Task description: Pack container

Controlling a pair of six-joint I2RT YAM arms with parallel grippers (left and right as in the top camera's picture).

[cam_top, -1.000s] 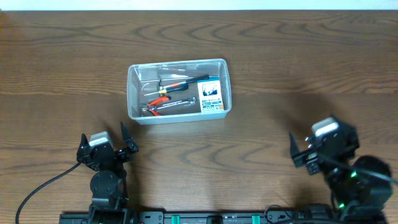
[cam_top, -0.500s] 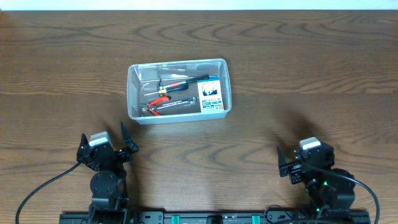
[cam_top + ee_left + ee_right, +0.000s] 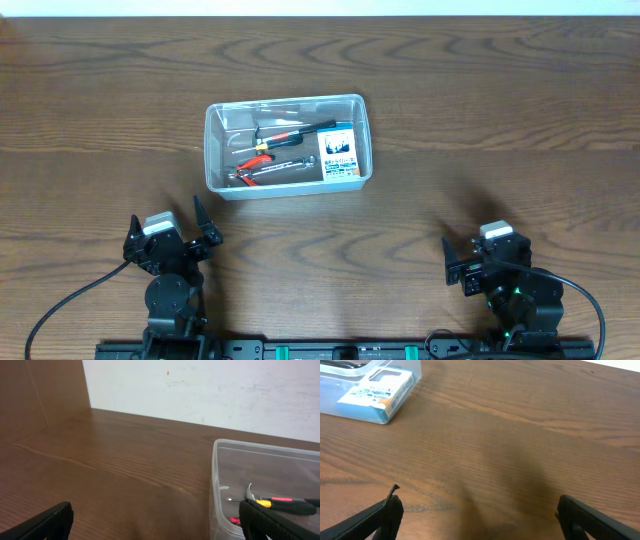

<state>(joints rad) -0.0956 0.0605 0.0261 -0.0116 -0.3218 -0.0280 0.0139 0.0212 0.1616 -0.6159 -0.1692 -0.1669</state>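
The clear plastic container (image 3: 285, 100) sits on the table left of centre. It holds a yellow-and-black screwdriver (image 3: 290, 135), red-handled pliers (image 3: 258, 163), a silver wrench (image 3: 288, 170) and a blue-and-white box (image 3: 339, 153). My left gripper (image 3: 167, 222) is open and empty near the front edge, short of the container's left end. The left wrist view shows the open left gripper (image 3: 157, 522), the container wall (image 3: 216, 485) and the screwdriver (image 3: 287, 505). My right gripper (image 3: 487, 248) is open and empty at the front right. The right wrist view shows the open right gripper (image 3: 477, 515) and the box (image 3: 377, 390).
The wooden table (image 3: 480, 120) stretches bare around the container. A white wall (image 3: 200, 390) stands behind the table's far edge. A black cable (image 3: 60, 305) runs from the left gripper.
My right arm has drawn back and to the left, lowering to the table's front edge. The left arm and the container's contents have not moved.
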